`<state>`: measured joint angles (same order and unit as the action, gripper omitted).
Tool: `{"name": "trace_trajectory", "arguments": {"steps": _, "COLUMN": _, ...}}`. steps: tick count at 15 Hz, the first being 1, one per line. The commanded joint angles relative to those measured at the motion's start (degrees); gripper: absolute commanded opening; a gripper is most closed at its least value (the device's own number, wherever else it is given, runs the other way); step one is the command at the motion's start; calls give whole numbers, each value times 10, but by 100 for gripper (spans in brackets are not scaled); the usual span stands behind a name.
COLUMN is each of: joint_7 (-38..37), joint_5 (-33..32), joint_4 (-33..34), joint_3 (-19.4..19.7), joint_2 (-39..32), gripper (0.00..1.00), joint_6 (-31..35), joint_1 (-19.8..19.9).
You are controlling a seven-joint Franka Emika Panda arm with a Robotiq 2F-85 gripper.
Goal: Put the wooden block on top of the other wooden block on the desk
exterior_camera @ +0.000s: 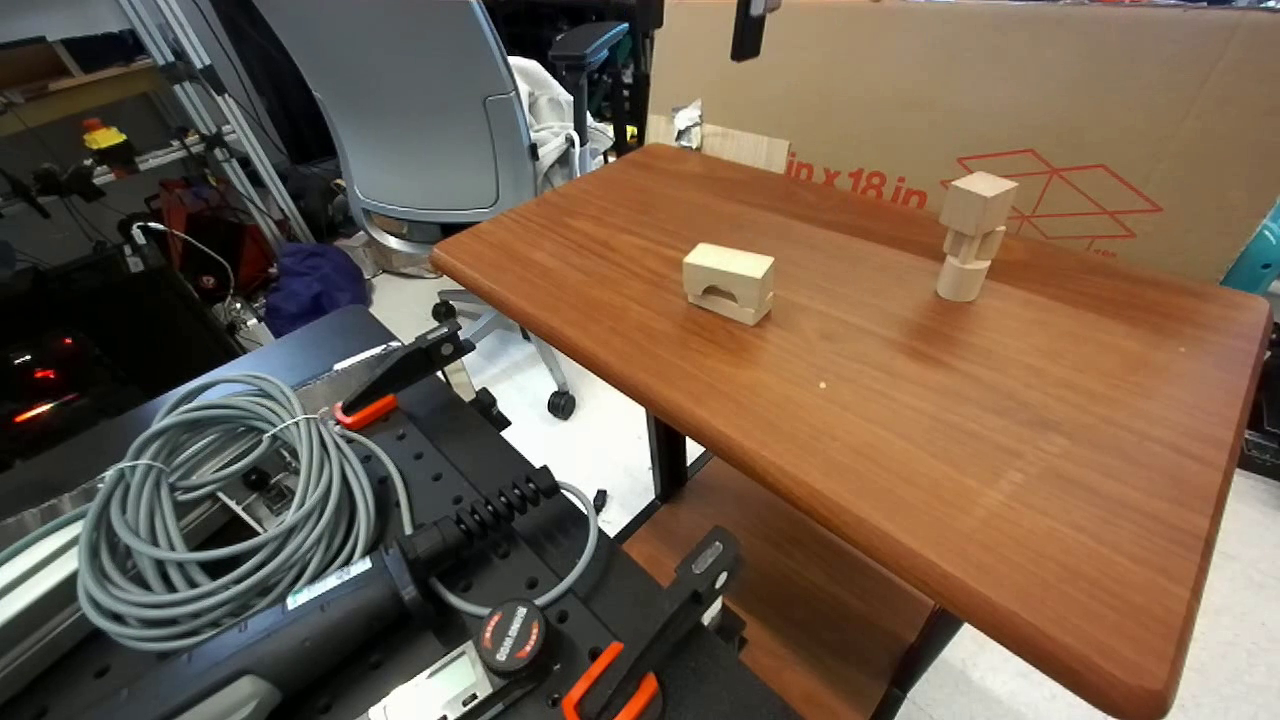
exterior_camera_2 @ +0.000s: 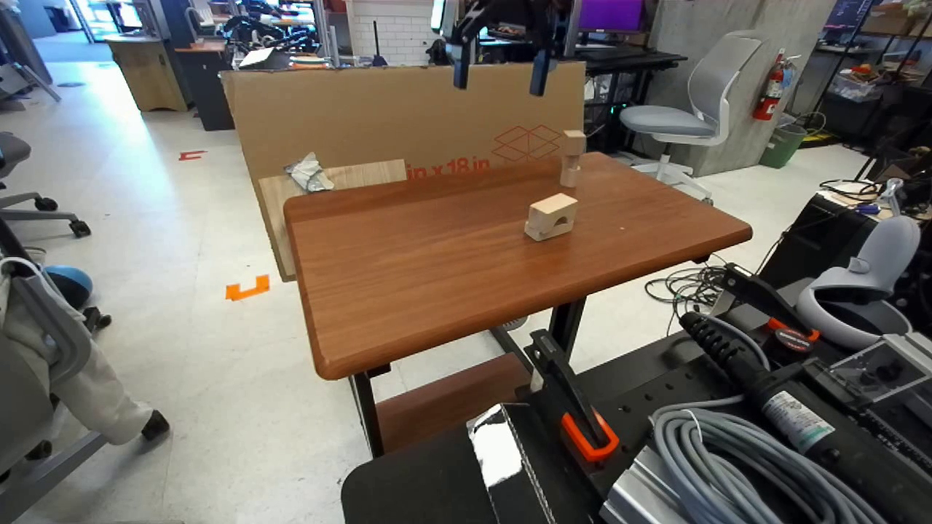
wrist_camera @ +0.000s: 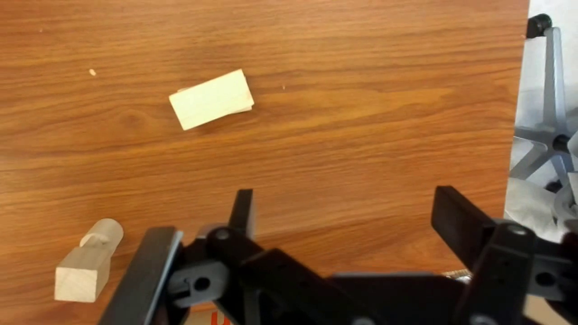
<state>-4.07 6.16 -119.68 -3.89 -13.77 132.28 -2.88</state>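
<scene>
On a glossy reddish-brown bench (exterior_camera: pixel 900 430), a pale notched block (exterior_camera: pixel 738 262) rests atop a flat wooden bar (exterior_camera: pixel 740 315), the 2 turned slightly so their edges do not line up. A taller wooden tower (exterior_camera: pixel 976 208) stands upright, apart from them. Raised above the bench, the robot's 2 fingers (exterior_camera_2: pixel 539 74) are spread wide and hold nothing. Behind the bench stands a cardboard sheet (exterior_camera_2: pixel 408 116) printed in red.

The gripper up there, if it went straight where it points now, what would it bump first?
Probably the desk. In an exterior view the gripper points down, and the wrist view shows the desk between its open jaws; the notched wooden block sits off to the side. Depth is unclear.
</scene>
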Motion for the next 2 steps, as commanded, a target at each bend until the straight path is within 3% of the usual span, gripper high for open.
{"name": "trace_trajectory", "arguments": {"steps": 1, "joint_7": -3, "joint_5": 0, "joint_4": -4, "joint_3": 2, "joint_2": 9, "gripper": 100, "joint_6": -4, "joint_1": -2}}
{"name": "trace_trajectory", "arguments": {"steps": 2, "joint_7": -5, "joint_5": 0, "joint_4": -8, "joint_3": 2, "joint_2": 12, "gripper": 100, "joint_6": -4, "joint_1": -2}}
